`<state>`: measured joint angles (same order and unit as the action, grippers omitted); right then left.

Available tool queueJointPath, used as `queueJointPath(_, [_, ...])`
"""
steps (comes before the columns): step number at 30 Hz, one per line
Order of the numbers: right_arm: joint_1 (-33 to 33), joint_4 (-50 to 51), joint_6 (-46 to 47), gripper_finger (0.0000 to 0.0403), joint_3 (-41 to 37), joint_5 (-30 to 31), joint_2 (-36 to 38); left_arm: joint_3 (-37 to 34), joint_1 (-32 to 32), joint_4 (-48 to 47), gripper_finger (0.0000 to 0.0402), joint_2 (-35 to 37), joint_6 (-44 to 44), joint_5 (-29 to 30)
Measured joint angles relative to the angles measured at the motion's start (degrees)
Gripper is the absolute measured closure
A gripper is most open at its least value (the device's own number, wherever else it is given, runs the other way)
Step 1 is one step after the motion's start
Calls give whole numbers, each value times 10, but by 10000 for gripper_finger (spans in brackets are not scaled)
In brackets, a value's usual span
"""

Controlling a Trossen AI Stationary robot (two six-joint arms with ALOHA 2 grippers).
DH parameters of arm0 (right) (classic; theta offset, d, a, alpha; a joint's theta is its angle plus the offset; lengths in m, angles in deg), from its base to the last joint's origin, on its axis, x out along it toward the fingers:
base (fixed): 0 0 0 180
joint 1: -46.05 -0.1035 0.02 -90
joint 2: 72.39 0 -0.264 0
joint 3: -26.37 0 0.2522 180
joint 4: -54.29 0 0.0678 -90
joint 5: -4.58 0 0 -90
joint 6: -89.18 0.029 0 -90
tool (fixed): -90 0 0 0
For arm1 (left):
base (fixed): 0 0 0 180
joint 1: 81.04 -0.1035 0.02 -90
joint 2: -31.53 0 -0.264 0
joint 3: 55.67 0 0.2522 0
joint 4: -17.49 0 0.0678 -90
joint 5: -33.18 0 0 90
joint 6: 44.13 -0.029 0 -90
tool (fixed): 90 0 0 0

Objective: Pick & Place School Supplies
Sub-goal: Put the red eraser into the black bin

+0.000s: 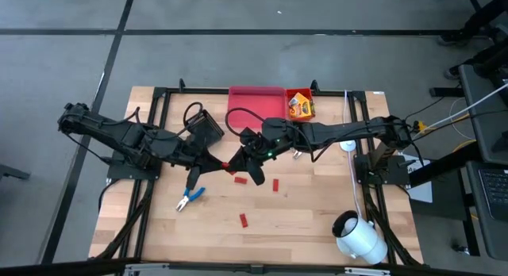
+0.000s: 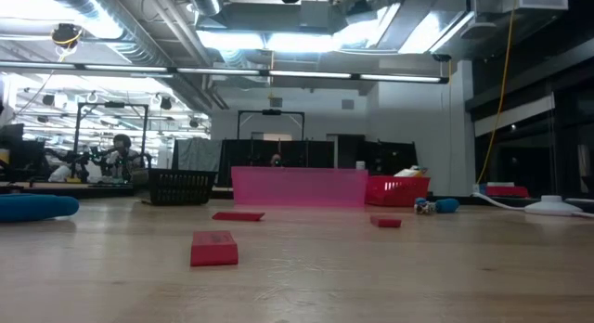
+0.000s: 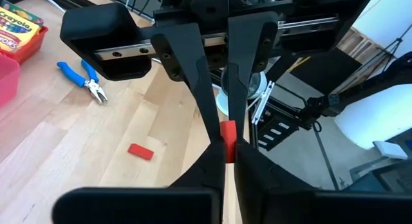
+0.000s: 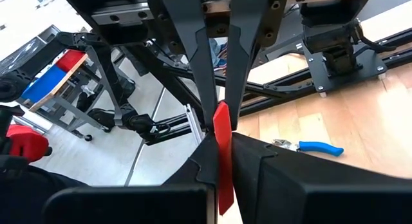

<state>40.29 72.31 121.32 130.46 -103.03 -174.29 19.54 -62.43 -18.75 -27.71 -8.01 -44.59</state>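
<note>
My two grippers meet fingertip to fingertip above the middle of the table, the left gripper (image 1: 224, 164) (image 3: 229, 154) and the right gripper (image 1: 236, 160) (image 4: 223, 141), both shut on one small red piece (image 1: 229, 162). Three more red pieces (image 1: 240, 179) (image 1: 275, 185) (image 1: 244, 220) lie flat on the wood. One pair of blue-handled pliers (image 1: 189, 198) lies near the left arm, another (image 3: 81, 73) by the orange bin. A crayon box (image 1: 300, 106) lies in the orange bin. My left gripper pinches one end of the red piece (image 3: 228, 135) between its two fingers, reaching in level from the table's left. The piece is lifted clear of the table. My right gripper pinches the same red piece (image 4: 224, 166) between its two fingers, coming from the table's right. The piece runs lengthwise back between the fingers, and its free end (image 4: 220, 111) sticks out toward the left gripper's fingertips.
A pink bin (image 1: 255, 106), an orange bin (image 1: 289, 95) and a black mesh bin (image 1: 205, 127) stand along the far edge. A large white cylinder (image 1: 359, 236) lies at the near right corner. Cables run along the right side.
</note>
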Motion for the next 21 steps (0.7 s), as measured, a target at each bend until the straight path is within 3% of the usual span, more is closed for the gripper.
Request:
queueJointPath(6, [-1, -10, -7, 377, 0, -11, 0, 0, 0, 3, 393, 0, 0, 0])
queueJointPath(15, [-2, -23, 19, 188, 0, -14, 0, 0, 0, -4, 395, 0, 1, 3])
queueJointPath(18, [-2, -28, 25, 154, 0, -15, 0, 0, 0, -9, 396, 0, 4, 4])
queueJointPath(21, [-2, -29, 30, 146, 0, -12, 0, 0, -1, -10, 397, 0, 5, -4])
